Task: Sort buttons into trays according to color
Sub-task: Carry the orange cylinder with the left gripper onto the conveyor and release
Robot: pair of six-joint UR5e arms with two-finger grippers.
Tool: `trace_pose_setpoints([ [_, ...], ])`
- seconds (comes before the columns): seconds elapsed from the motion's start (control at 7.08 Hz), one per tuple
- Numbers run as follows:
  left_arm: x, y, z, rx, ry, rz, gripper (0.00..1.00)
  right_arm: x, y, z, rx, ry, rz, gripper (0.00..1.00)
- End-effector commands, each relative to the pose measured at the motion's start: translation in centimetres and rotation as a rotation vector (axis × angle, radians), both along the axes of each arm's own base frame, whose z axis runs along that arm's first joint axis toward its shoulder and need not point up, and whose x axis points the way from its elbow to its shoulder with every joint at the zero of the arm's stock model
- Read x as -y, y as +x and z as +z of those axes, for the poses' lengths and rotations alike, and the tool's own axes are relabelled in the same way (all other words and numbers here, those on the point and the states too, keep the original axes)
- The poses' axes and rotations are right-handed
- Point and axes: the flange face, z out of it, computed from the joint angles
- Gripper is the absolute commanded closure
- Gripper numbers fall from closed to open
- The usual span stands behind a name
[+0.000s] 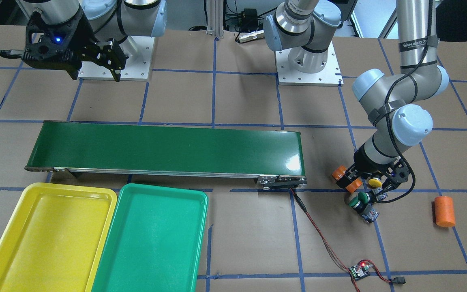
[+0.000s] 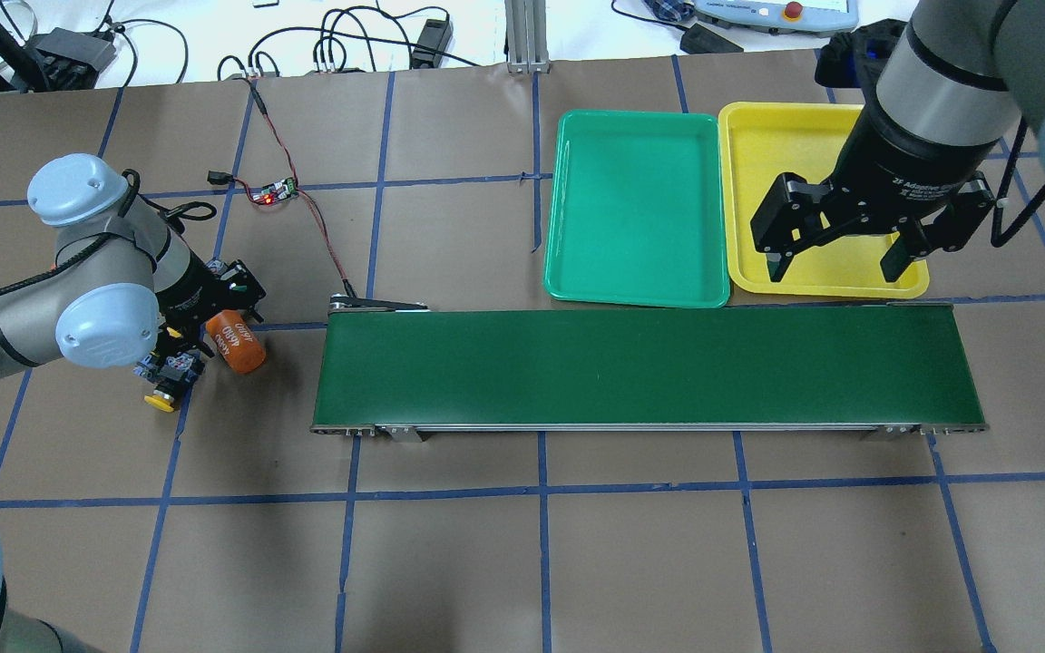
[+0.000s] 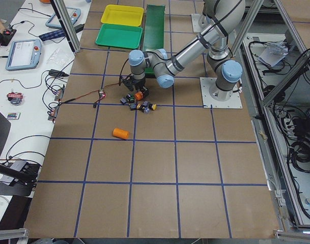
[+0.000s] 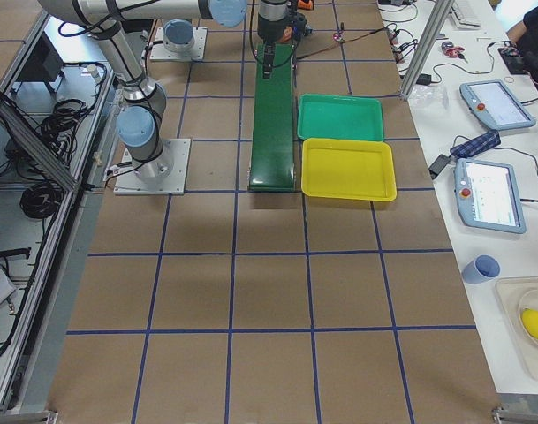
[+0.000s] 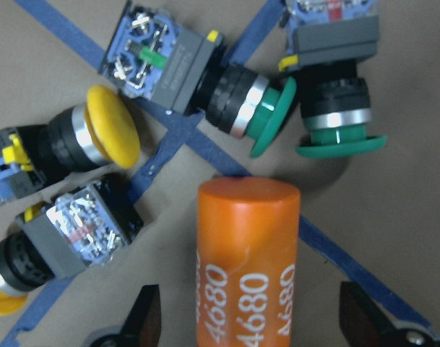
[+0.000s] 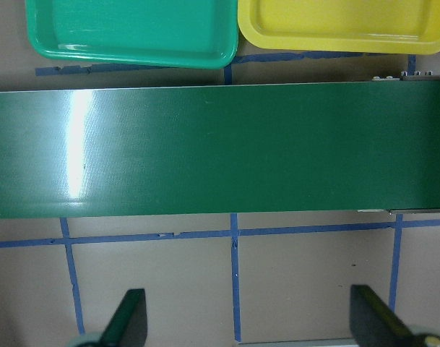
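Left end effector (image 5: 248, 307) low, jaws apart; right end effector (image 2: 835, 263) raised, likewise.

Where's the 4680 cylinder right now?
In the overhead view the 4680 cylinder lies on the left, just off the conveyor belt's left end, straddled by the open left gripper, beside the buttons.

Table (image 1: 241, 101) bears trays (image 1: 164, 186), conveyor (image 1: 164, 148), buttons (image 1: 364, 198), cylinders (image 1: 444, 211), circuit board (image 1: 358, 271)

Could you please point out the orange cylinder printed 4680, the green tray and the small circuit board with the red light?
orange cylinder printed 4680 (image 5: 248, 253), left wrist-mounted view, middle of its side.
green tray (image 2: 636, 209), overhead exterior view, bare floor.
small circuit board (image 1: 359, 271), exterior front-facing view, centre of the board.
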Motion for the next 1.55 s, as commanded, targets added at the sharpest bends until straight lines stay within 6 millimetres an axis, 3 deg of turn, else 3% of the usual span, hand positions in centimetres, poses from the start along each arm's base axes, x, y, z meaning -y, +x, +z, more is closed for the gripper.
trace_pose_setpoints([
  [0.0, 0.4, 0.5, -0.7, 0.006, -0.010, -0.042, 0.74, 0.0, 0.0, 0.0, -0.003, 0.000, 0.005, 0.00],
  [0.14, 0.6, 0.9, 0.7, 0.013, -0.033, -0.036, 0.96, 0.0, 0.0, 0.1, -0.001, -0.002, 0.005, 0.00],
  [0.42, 0.8, -0.1, 6.8, -0.029, 0.043, 0.031, 0.97, 0.0, 0.0, 0.0, 0.000, -0.001, 0.005, 0.00],
  [0.56, -0.3, -2.3, 10.0, -0.104, 0.085, 0.198, 0.98, 0.0, 0.0, 0.0, 0.002, -0.002, 0.005, 0.00],
  [0.71, -2.0, -6.4, 11.5, -0.111, 0.104, 0.290, 1.00, 0.0, 0.0, 0.0, 0.005, -0.004, 0.004, 0.00],
  [0.85, -3.6, -11.6, 10.6, -0.096, 0.142, 0.380, 1.00, 0.0, 0.0, 0.1, 0.005, -0.005, 0.004, 0.00],
  [1.13, -4.9, -18.1, 8.7, -0.029, 0.185, 0.632, 1.00, 0.0, 0.0, 0.1, 0.003, -0.004, 0.004, 0.00],
  [1.41, -5.3, -19.3, 8.2, -0.007, 0.202, 0.748, 1.00, 0.0, 0.0, 0.1, 0.005, -0.005, 0.004, 0.00],
])
